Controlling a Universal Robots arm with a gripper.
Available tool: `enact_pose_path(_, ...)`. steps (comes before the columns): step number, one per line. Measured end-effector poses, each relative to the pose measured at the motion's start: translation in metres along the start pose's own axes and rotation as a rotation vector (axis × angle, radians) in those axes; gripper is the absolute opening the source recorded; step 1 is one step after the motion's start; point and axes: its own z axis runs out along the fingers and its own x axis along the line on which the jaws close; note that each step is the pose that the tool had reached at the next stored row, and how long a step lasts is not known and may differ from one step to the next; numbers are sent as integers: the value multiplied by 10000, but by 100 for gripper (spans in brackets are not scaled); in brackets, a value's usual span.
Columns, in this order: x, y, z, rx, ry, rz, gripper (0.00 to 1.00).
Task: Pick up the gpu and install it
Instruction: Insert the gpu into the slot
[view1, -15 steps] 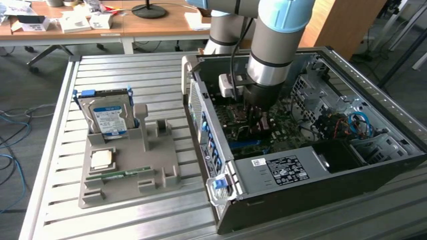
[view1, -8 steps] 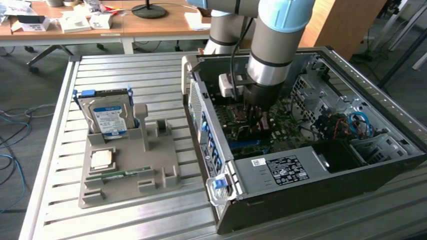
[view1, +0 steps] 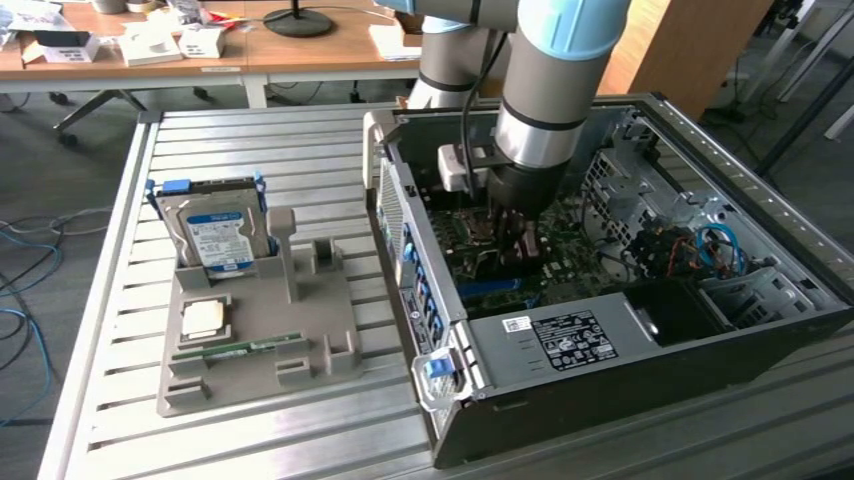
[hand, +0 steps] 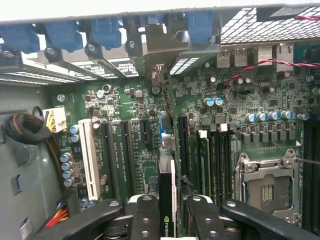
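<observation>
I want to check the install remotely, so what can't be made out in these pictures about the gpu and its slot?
1. Exterior view: the arm blocks the slot under the jaws.
2. Wrist view: the gpu, gripped edge-on between the jaws, covers its own slot, so seating cannot be told.
3. Wrist view: the gpu's near end is cut off by the picture's edge.

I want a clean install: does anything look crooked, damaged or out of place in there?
Nothing stands out. The graphics card sits straight in the gripper, in line with the motherboard slots, and no part looks bent or loose.
</observation>
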Motion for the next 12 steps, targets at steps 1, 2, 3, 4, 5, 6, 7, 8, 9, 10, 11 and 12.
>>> enact_pose_path(1,0,0,-1,1,-2,0,26)
enact_pose_path(2,0,0,-6,0,1,0,26)
enact_pose_path(3,0,0,-9,0,1,-1,26)
enact_pose_path(4,0,0,-8,0,1,0,26)
enact_pose_path(5,0,0,-8,0,0,0,26)
enact_pose_path(6,0,-1,-8,0,-1,-1,26)
enact_pose_path(7,0,-1,-8,-1,-5,-1,26)
enact_pose_path(8,1,-1,-9,-2,-12,-1,26)
enact_pose_path(9,1,-1,-9,-3,-25,1,26)
enact_pose_path(10,2,-1,-8,-2,-30,2,26)
enact_pose_path(11,2,-1,-8,1,-34,1,26)
enact_pose_path(12,3,-1,-7,6,-37,2,26)
